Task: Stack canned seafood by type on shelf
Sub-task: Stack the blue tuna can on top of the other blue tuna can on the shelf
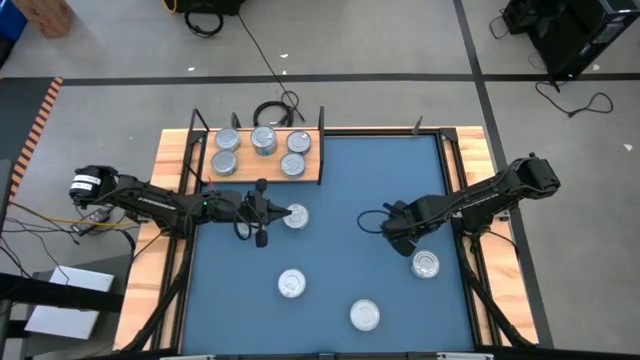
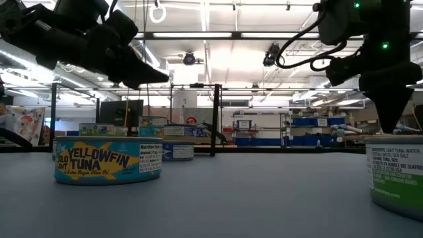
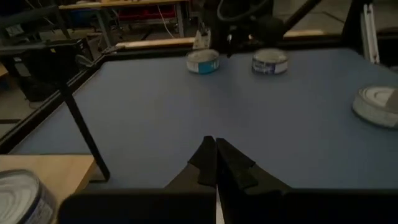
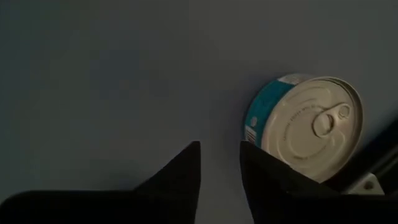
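Tin (image 2: 108, 160) reads "YELLOWFIN TUNA"; left end effector (image 3: 216, 163) closed empty, right end effector (image 4: 219, 163) slightly parted, empty

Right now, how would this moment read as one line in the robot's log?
shelf: five tins | mat: four tins | left end effector: shut, empty | right end effector: slightly open, empty, beside teal tin

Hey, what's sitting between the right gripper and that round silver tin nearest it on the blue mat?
Nothing: in the right wrist view only bare blue mat separates the right gripper from the round silver tin.

Five tins (image 1: 262, 140) on the shelf (image 1: 310, 172); four on the blue mat (image 1: 330, 240).
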Controlling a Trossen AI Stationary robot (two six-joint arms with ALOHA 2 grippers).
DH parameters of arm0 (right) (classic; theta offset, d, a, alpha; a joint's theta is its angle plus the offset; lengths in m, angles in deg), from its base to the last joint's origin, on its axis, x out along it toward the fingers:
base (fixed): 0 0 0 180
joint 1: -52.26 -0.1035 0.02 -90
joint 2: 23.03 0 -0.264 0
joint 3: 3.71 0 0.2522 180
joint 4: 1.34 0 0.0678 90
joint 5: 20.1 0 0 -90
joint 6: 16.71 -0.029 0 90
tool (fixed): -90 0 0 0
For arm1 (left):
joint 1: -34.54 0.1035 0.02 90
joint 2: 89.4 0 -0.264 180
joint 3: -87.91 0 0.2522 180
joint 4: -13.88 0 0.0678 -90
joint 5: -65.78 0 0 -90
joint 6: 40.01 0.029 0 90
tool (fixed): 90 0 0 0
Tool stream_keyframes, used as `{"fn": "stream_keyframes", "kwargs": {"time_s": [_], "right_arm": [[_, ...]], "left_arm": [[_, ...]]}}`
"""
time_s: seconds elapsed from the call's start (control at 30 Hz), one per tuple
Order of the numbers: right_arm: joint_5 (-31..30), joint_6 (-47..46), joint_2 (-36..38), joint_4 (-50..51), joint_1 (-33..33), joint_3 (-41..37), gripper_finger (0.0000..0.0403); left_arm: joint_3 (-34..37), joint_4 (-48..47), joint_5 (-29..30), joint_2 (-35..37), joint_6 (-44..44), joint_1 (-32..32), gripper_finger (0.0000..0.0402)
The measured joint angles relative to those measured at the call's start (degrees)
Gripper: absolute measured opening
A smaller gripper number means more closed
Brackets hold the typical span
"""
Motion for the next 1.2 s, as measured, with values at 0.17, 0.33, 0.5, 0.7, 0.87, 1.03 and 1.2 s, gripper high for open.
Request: {"fn": "stream_keyframes", "kwargs": {"time_s": [0.17,0.33,0.5,0.7,0.87,1.03,1.2], "right_arm": [[-0.4,0.0,0.0,0.1,0.0,0.0,0.0131],[-3.6,0.9,0.0,-1.1,0.0,0.0,0.0131],[-4.9,3.1,0.0,-4.7,0.0,0.0,0.0132],[-4.7,10.4,0.0,-12.7,0.5,0.0,0.0113],[-4.7,13.5,0.0,-14.6,1.1,0.0,0.0070],[-5.3,15.4,0.0,-15.0,1.2,0.0,0.0018],[-3.8,16.2,0.0,-16.3,1.2,0.0,0.0012]], "left_arm": [[-0.2,-0.2,2.8,0.4,2.6,0.1,0.0001],[-0.3,-3.0,3.3,2.6,2.9,0.1,0.0001],[-0.3,-8.2,5.2,6.0,2.1,0.1,0.0001],[-0.3,-9.9,6.7,7.4,1.4,1.6,0.0001],[-0.3,-15.1,7.5,7.4,-2.5,4.4,0.0001],[-0.3,-17.7,11.1,6.7,-4.8,5.6,0.0001],[-1.0,-19.3,13.0,5.1,-4.4,6.6,0.0001]]}}
